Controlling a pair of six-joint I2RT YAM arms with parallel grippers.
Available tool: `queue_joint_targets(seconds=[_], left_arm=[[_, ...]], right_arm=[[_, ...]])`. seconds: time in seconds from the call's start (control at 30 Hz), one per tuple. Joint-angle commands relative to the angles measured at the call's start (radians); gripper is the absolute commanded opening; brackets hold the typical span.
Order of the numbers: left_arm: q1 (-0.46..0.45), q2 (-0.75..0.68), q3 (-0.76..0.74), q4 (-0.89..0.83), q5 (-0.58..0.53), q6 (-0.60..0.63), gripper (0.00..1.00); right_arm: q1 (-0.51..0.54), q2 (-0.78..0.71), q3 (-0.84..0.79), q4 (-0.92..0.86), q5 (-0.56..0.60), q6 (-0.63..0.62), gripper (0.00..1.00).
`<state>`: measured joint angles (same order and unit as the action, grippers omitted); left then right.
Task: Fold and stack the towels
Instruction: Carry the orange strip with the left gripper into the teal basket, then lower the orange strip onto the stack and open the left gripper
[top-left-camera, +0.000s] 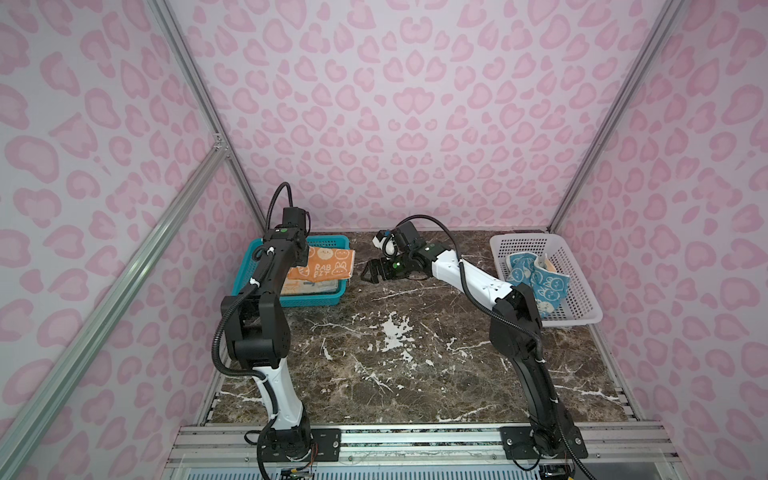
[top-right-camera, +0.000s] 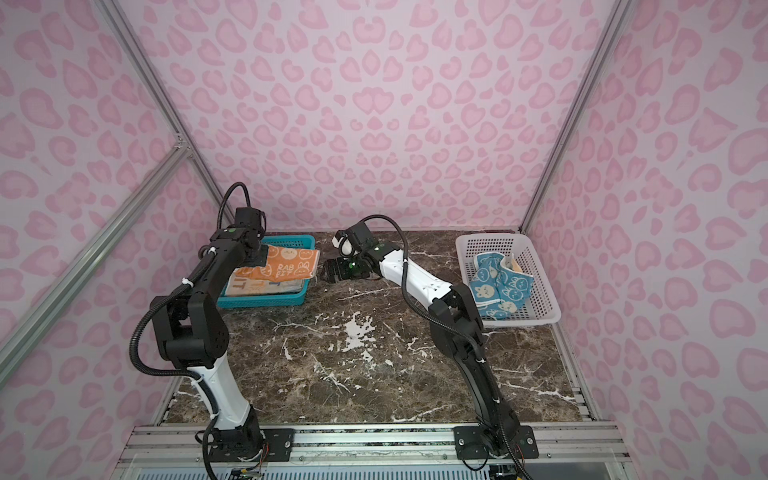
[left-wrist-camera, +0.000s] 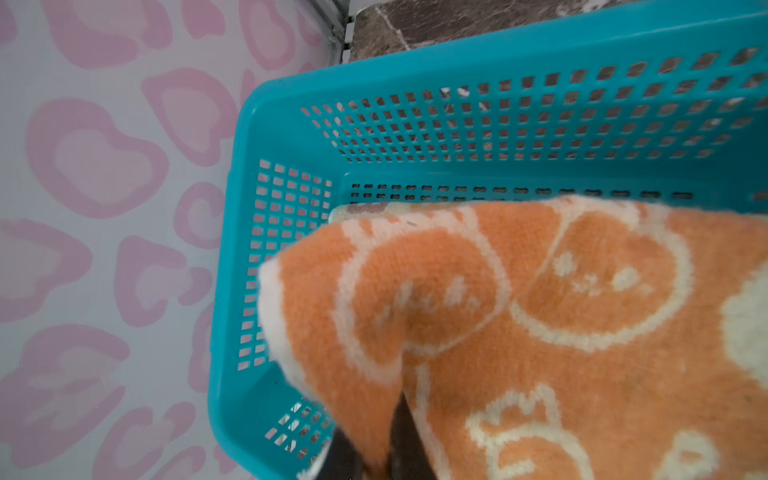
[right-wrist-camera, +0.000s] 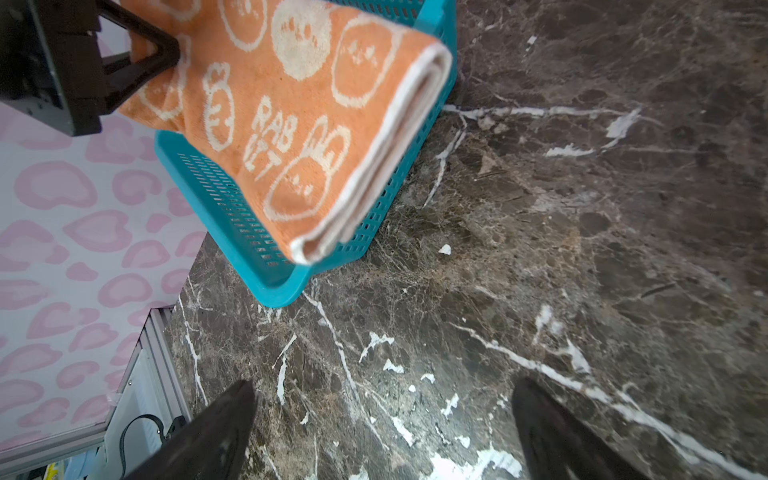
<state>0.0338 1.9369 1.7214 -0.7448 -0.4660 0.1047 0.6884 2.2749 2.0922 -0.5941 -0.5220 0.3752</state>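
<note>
Pinching the orange towel's (top-left-camera: 332, 266) end above the teal basket (top-left-camera: 316, 300) is the left hand (right-wrist-camera: 168, 52); the spread right hand (top-left-camera: 370, 272) faces its free end.

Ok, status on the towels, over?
Left gripper shut on orange towel, folded, over teal basket; cream towel beneath. Right gripper open, empty, over table. Blue towel crumpled in white basket. Nothing in the way.
</note>
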Motion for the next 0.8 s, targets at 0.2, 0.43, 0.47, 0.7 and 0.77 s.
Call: queue_joint_targets(seconds=[0.2, 0.43, 0.47, 0.7, 0.77], left_arm=[[0.008, 0.098, 0.014, 0.063, -0.026, 0.02, 0.04], [0.008, 0.143, 0.027, 0.058, -0.077, 0.033, 0.04], [0.008, 0.139, 0.026, 0.06, -0.086, 0.035, 0.04], [0.019, 0.136, 0.01, 0.075, -0.153, 0.046, 0.04], [0.022, 0.154, 0.014, 0.071, -0.182, 0.043, 0.03]], right_arm=[[0.001, 0.0, -0.053, -0.004, -0.013, 0.004, 0.98], [-0.004, -0.063, -0.162, 0.033, -0.006, -0.003, 0.98], [-0.005, -0.067, -0.169, 0.036, -0.006, -0.003, 0.98], [-0.012, -0.094, -0.197, 0.041, -0.003, -0.005, 0.98], [-0.012, -0.106, -0.209, 0.044, -0.001, -0.005, 0.98]])
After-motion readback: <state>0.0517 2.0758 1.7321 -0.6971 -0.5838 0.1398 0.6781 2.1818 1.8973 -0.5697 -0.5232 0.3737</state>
